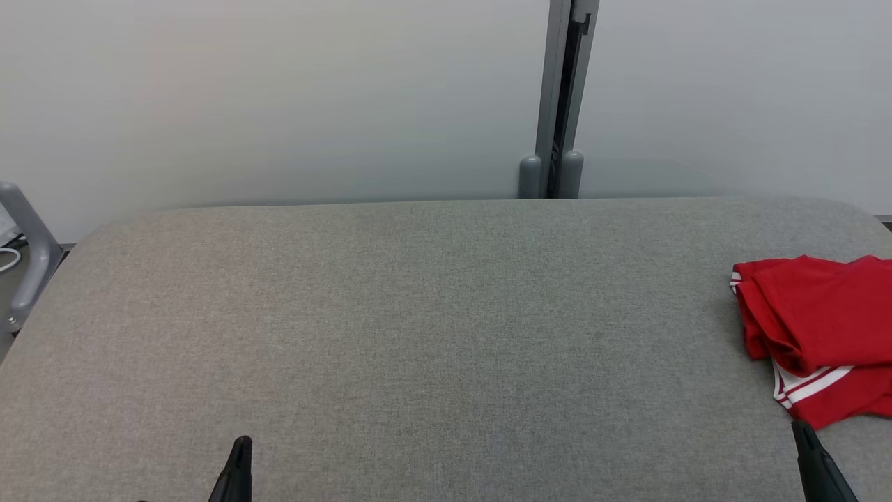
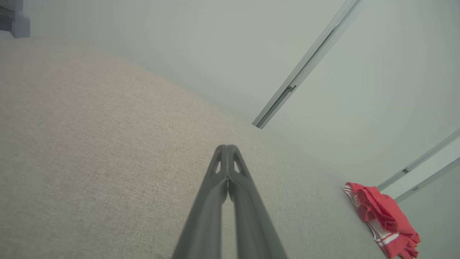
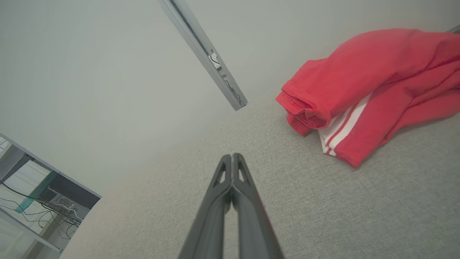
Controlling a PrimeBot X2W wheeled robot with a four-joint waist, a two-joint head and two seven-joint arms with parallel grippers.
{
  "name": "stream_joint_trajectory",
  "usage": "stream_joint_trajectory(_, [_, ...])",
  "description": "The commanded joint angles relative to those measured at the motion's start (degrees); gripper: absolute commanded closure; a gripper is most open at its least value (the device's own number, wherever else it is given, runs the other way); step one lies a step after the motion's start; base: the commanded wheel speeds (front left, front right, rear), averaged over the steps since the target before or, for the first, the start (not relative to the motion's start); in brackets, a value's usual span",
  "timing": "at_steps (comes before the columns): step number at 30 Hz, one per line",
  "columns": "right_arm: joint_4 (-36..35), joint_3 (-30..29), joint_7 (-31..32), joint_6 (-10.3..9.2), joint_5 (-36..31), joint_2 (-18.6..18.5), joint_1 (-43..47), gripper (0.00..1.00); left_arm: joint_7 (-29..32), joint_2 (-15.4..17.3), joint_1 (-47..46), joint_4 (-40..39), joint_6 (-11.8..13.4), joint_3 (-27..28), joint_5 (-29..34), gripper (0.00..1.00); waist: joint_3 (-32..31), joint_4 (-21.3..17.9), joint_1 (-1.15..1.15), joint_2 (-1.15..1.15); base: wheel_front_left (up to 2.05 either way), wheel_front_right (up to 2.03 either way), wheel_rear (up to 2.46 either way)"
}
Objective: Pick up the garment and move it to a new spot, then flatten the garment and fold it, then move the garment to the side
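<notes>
A red garment [image 1: 822, 328] with white stripes lies bunched at the right edge of the grey fabric table [image 1: 418, 328]. The left wrist view shows the garment [image 2: 382, 219] far off to the right, and the right wrist view has the garment [image 3: 370, 86] close by at the upper right. My left gripper [image 1: 240, 450] is low at the front left, shut and empty, its tips pressed together [image 2: 227, 148]. Just in front of the garment, my right gripper [image 1: 801, 432] is also shut on nothing [image 3: 232, 156] and does not touch the cloth.
A pale partition wall with a grey upright post [image 1: 557, 104] stands behind the table. A grey rail [image 1: 28, 258] sits off the table's left edge. Shelving with cables [image 3: 39, 201] lies beyond the table in the right wrist view.
</notes>
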Motion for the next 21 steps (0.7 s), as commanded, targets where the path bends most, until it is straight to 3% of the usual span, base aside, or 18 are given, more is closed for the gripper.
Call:
stream_joint_trajectory(1, [-1.46, -0.47, 0.56, 0.00, 2.05, -0.41, -0.02, 1.00, 0.11, 0.10, 0.17, -1.55, -0.57, 0.75, -1.56, 1.00, 0.04, -0.03, 0.00, 0.00, 0.00, 0.00, 0.00])
stream_joint_trajectory(21, [-4.00, -3.55, 6.25, 0.00, 19.10, 0.25, 2.77, 1.00, 1.81, -2.72, 5.33, -7.73, -3.95, 2.95, -14.13, 1.00, 0.78, -0.53, 0.00, 0.00, 0.00, 0.00, 0.00])
